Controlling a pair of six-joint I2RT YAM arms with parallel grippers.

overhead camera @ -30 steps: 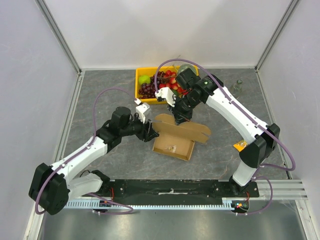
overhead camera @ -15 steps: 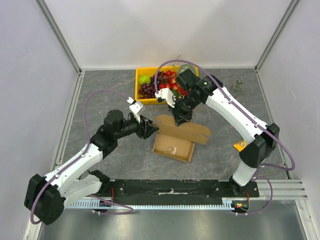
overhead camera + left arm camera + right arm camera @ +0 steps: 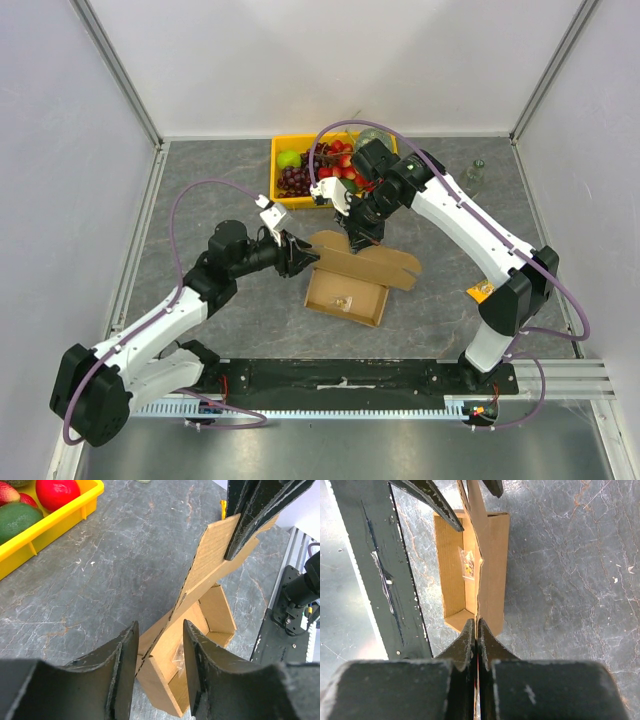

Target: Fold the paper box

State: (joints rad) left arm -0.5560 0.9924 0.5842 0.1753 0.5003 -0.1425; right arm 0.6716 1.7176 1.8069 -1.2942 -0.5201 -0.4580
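The paper box [image 3: 347, 297] is a brown cardboard tray in mid-table with its lid flap [image 3: 375, 258] raised. A small clear bag [image 3: 468, 565] lies inside. My right gripper [image 3: 358, 238] is shut on the lid's far edge and holds it up; the right wrist view shows the cardboard pinched between its jaws [image 3: 477, 630]. My left gripper [image 3: 304, 258] is open at the box's left corner. In the left wrist view [image 3: 160, 665] the lid's lower edge and the box [image 3: 212, 612] corner sit in line with the gap, unclamped.
A yellow crate [image 3: 277, 172] of fruit stands just behind the box, also in the left wrist view [image 3: 55, 522]. A small clear object [image 3: 476, 172] sits at the back right, a small orange item [image 3: 480, 291] by the right arm. A black rail [image 3: 340, 375] runs along the near edge.
My left arm has changed pose: its wrist swung up and back to the left, while its open gripper stays at the box's left corner. The right gripper still holds the lid.
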